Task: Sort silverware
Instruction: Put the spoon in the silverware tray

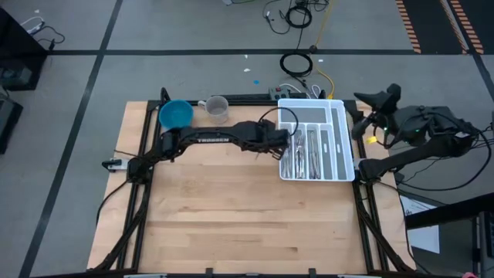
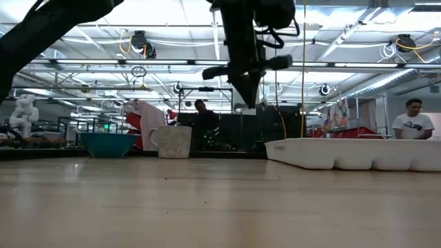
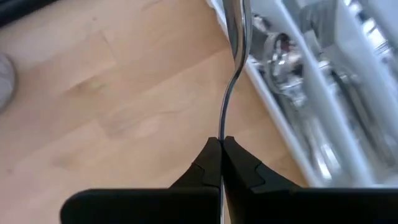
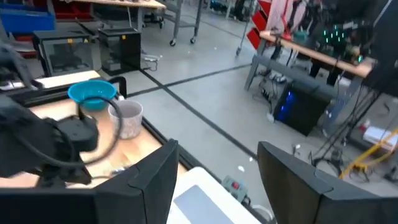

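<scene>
My left gripper hangs shut on a slim piece of silverware above the left wall of the white compartmented tray. The piece shows edge-on, so I cannot tell whether it is a fork or a spoon. In the low view this gripper is well above the table. More silverware lies in the tray's long compartments. My right gripper waits open, raised beyond the table's right edge. My left gripper pinches the silverware piece between its two fingertips, the pads on its flat sides. From the hold its curved neck runs on past the fingertips. The fingers slant steeply down. The piece is lifted clear of table and tray.
A blue bowl and a pale cup stand at the table's far edge, left of the tray. The wooden tabletop spreads toward the near edge. People show in the room behind.
</scene>
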Action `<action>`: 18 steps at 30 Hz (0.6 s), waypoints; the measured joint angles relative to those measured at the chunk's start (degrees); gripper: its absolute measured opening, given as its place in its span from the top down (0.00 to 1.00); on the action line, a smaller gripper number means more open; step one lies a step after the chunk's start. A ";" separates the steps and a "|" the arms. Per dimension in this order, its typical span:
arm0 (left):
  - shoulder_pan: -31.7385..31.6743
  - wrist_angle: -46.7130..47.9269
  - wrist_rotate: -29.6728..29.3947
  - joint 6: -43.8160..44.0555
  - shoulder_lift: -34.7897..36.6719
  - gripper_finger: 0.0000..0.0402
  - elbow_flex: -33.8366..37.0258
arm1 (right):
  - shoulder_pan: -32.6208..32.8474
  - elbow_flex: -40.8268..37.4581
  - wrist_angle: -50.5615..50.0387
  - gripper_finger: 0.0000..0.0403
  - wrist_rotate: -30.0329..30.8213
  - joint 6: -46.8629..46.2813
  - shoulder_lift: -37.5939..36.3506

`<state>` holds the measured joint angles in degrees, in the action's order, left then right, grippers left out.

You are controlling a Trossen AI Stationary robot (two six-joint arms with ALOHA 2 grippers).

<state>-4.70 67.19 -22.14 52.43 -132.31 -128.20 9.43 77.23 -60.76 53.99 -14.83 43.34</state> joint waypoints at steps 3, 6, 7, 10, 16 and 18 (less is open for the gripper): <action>1.90 0.01 -0.08 3.79 0.07 0.99 -0.47 | 0.00 0.00 -3.80 0.48 -0.01 -2.95 -0.83; 4.09 0.96 -0.01 5.96 0.07 0.99 -0.48 | 0.00 0.00 -6.26 0.48 -0.10 -4.70 -1.08; 4.73 1.70 0.10 6.76 0.07 0.99 -0.48 | 0.00 0.00 -6.59 0.48 -0.12 -5.03 -1.08; 6.22 3.70 0.01 8.72 0.07 0.99 -1.21 | 0.00 0.00 -7.05 0.48 -0.52 -5.96 -1.08; 7.71 2.82 -3.78 8.83 0.15 0.99 -6.24 | 0.00 0.00 -7.47 0.48 -3.25 -9.41 -1.08; 7.82 1.41 -5.45 10.31 0.17 0.99 -6.82 | 0.00 0.00 -7.69 0.48 -3.36 -10.48 -1.08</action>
<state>3.12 68.60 -27.59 62.73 -132.15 -135.02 9.43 77.23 -68.45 50.63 -25.32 42.26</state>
